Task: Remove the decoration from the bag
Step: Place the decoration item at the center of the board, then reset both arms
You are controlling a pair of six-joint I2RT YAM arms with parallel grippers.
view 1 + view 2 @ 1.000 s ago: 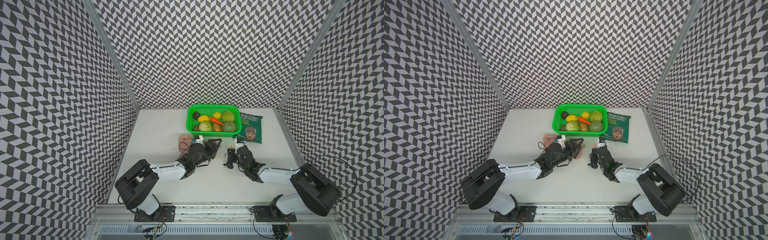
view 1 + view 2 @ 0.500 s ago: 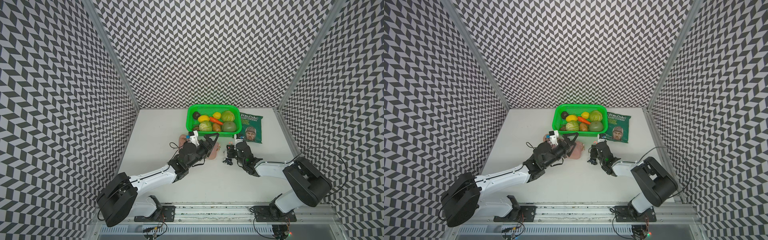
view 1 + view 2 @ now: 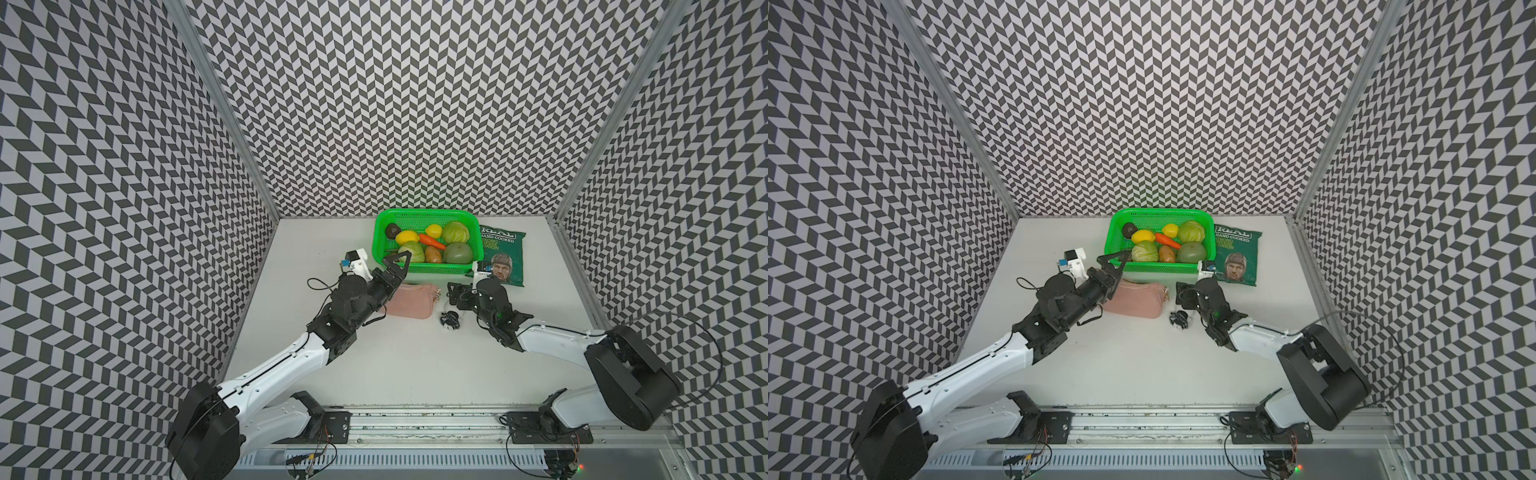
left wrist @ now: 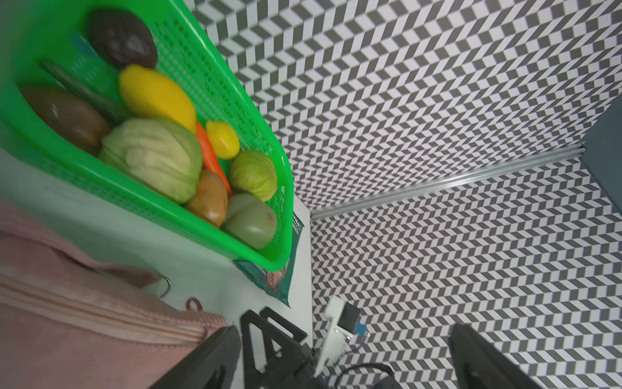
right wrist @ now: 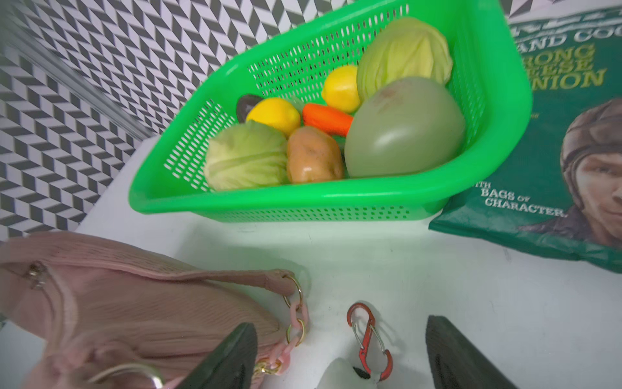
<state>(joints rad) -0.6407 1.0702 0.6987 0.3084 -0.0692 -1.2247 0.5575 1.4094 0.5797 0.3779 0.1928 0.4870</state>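
On the desk (image 3: 415,365), just beside the bag's (image 3: 413,303) fitted end, the decoration (image 3: 449,320) lies by itself. From the right wrist view I judge it already unhooked: its red carabiner (image 5: 370,340) lies flat and apart from the bag's pink chain (image 5: 298,323) and gold ring (image 5: 296,289).

The right end effector (image 3: 456,294) sits low over the decoration with its 2 jaws wide apart, 1 on each side, gripping nothing. The left end effector (image 3: 392,270) is above the bag's other end, near the green basket (image 3: 428,270), jaws spread and empty. It does not touch the fabric.

I expect the decoration to be very light. Its body is soft plush, white with a dark part, and should squash under the pads rather than slip. The carabiner is thin, stiff wire with a slick painted finish, lying flat on the desk, so it looks hard to pinch. If I had to lift it, I would close across the plush body and let the clip dangle.

The bag is a soft, ribbed, dusty-pink pouch with a zip along its top. It slumps and would fold if lifted by 1 end. Its metal fittings are small, hard and smooth. A glossy green crisp packet (image 3: 503,253) lies flat beside the perforated plastic basket, well clear.
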